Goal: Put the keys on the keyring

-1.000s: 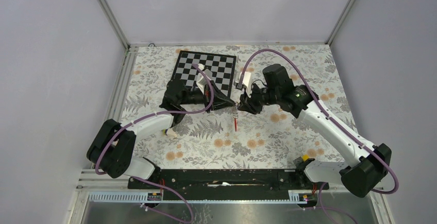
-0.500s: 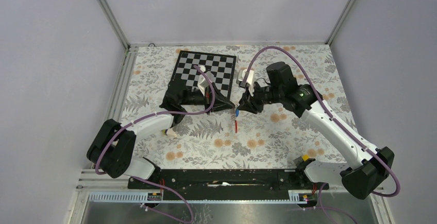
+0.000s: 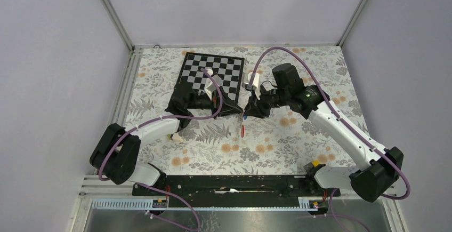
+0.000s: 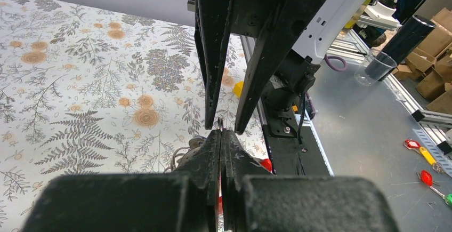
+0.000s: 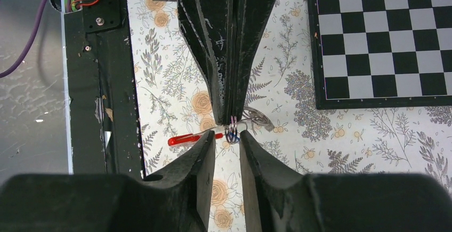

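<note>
The left gripper is clamped shut on the keyring, above the middle of the tabletop. Its red tail droops, so I judge it light and floppy, best pinched close to the top. The tiny key sits at the mouth of the right gripper, whose fingers stand apart. It is probably slippery, so take it by the blue tag. One clear cup stands beyond the table's edge, contents unclear.
</note>
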`<state>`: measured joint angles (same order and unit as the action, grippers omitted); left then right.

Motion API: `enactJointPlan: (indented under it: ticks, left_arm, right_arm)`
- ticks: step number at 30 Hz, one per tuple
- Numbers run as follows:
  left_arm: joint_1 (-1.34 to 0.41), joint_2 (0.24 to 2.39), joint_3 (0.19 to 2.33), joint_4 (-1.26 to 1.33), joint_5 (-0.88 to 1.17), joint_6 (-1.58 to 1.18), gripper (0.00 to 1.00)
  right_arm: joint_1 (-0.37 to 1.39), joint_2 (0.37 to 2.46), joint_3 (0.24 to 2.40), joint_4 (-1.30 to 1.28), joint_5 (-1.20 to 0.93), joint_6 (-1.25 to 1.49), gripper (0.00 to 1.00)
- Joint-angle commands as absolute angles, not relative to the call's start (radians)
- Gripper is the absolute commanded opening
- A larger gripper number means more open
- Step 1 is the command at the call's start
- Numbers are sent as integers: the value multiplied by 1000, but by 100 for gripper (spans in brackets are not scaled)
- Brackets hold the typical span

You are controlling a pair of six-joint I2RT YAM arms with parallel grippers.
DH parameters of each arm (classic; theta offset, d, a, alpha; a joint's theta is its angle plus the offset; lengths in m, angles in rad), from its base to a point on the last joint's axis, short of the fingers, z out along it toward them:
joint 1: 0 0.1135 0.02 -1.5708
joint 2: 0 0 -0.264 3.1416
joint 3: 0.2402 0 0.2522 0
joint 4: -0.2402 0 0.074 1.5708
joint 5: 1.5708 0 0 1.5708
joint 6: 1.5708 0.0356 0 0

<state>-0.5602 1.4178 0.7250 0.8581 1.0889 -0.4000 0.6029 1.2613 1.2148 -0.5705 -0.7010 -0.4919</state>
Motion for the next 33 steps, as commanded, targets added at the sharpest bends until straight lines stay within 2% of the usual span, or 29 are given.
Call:
enactJointPlan:
  ticks: [1,11,14,18,21,24,28,33]
  left_arm:
    - [-564,1401,722,918,1115,-393,0]
    - [-564,1400,723,923,1115,-397,0]
    - [-564,1401,722,925,1116,-398,0]
    - [-565,1397,731,884,1113,-356,1]
    - [-564,1383,770,704,1095,-213,18]
    - [-567,1378,807,580,1052,-125,30]
    - [-575,1383,820,564,1038,-113,36]
    - [-582,1386,821,570,1044,-117,38]
  right_arm:
    - [600,1266,1233,-549,-723,-488,30]
    - [600,1273,1219,-539,-745,-492,11]
    - [600,1271,1221,-542,-748,-501,1]
    - [600,1289,1275,-608,-725,-532,0]
    - [603,1323,1338,-704,-681,-555,0]
    - [621,1363,1390,-779,-620,-574,0]
    - [641,1404,1422,-825,-577,-573,0]
    - [653,1438,1441,-852,-560,-570,0]
